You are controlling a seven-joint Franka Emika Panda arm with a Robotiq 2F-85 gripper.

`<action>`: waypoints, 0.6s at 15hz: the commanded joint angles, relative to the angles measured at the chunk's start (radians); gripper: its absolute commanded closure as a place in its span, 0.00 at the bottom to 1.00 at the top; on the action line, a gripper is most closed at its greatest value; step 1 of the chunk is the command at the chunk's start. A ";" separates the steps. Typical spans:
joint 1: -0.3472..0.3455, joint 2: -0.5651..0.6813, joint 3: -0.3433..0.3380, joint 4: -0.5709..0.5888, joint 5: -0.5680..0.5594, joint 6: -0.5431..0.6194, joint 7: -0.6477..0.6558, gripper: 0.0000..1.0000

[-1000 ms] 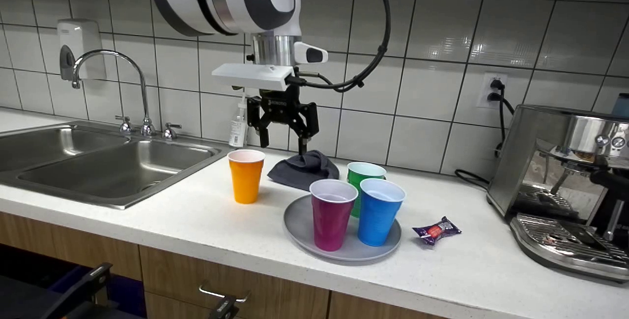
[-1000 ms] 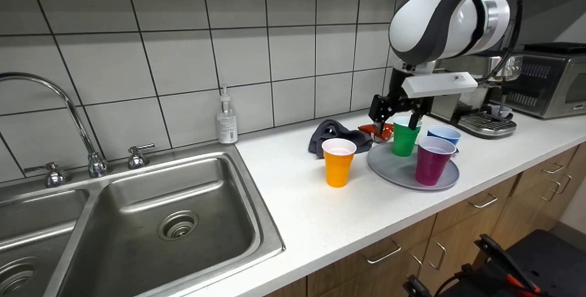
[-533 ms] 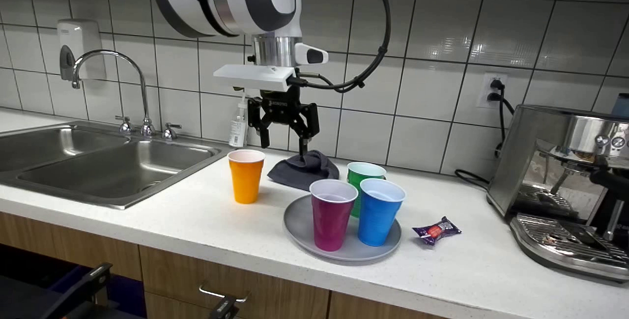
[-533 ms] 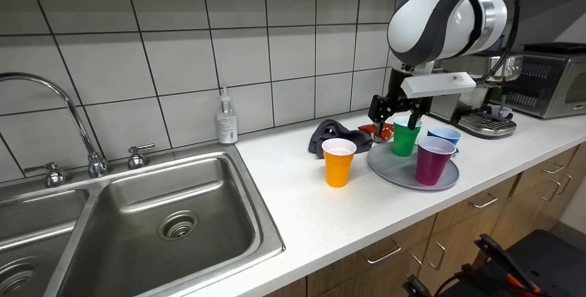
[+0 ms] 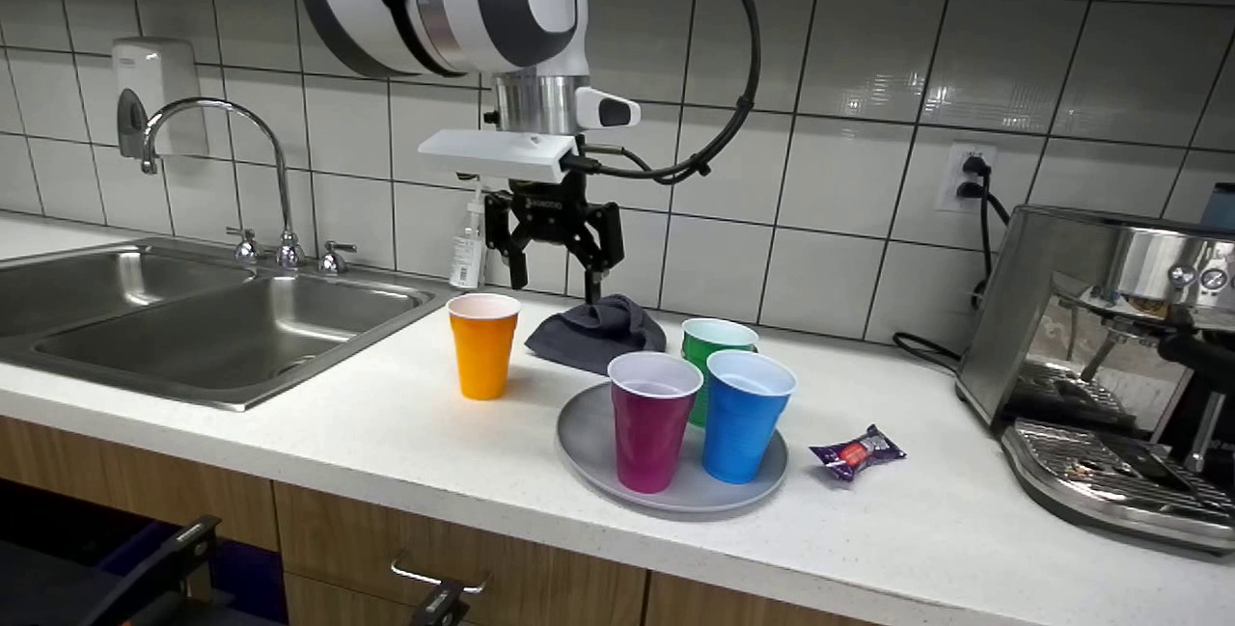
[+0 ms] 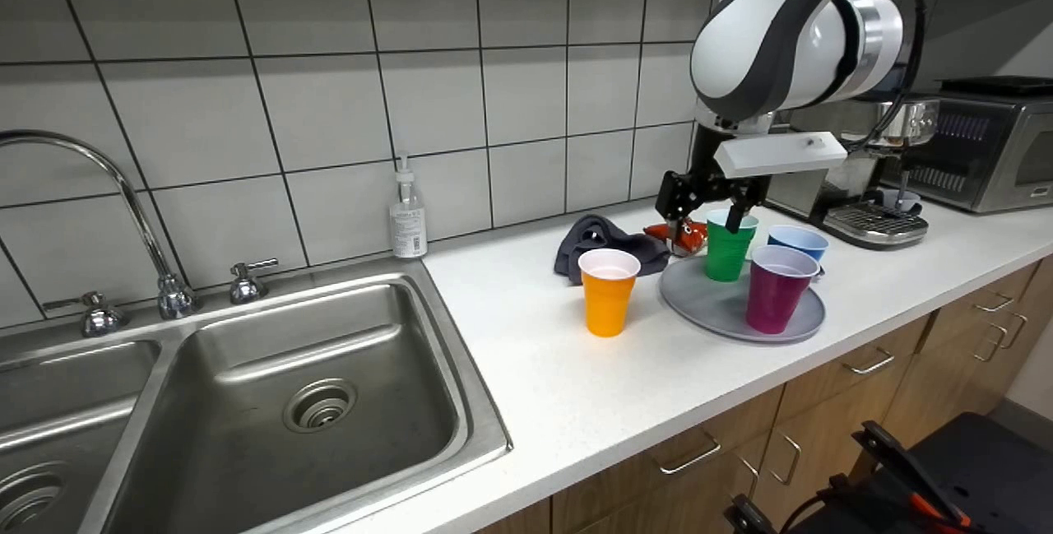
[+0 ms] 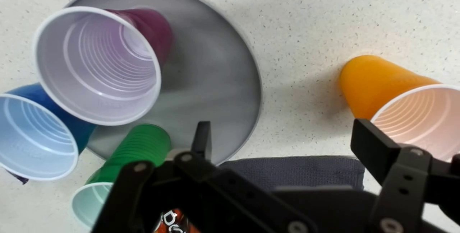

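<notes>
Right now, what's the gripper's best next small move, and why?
I'd probably ease the gripper toward the orange cup: it's open and holding nothing, and that's the only cup standing off the plate.

Free lane: strip of counter (image 5: 531,433) between orange cup (image 5: 482,351) and plate (image 5: 586,433); dark cloth (image 5: 593,341) lies across one end. On plate, purple cup (image 5: 654,438), blue cup (image 5: 745,428) and green cup (image 6: 725,254) stand close together, little passage between; room toward the sink (image 5: 338,348). Height between gripper (image 5: 557,290) and cloth hard to judge from these angles.
</notes>
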 commanded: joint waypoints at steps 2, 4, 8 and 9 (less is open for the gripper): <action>0.020 0.038 0.018 0.040 0.032 0.014 -0.022 0.00; 0.029 0.052 0.022 0.054 0.037 0.013 -0.024 0.00; 0.043 0.087 0.031 0.090 0.045 0.009 -0.025 0.00; 0.047 0.098 0.034 0.101 0.053 0.005 -0.038 0.00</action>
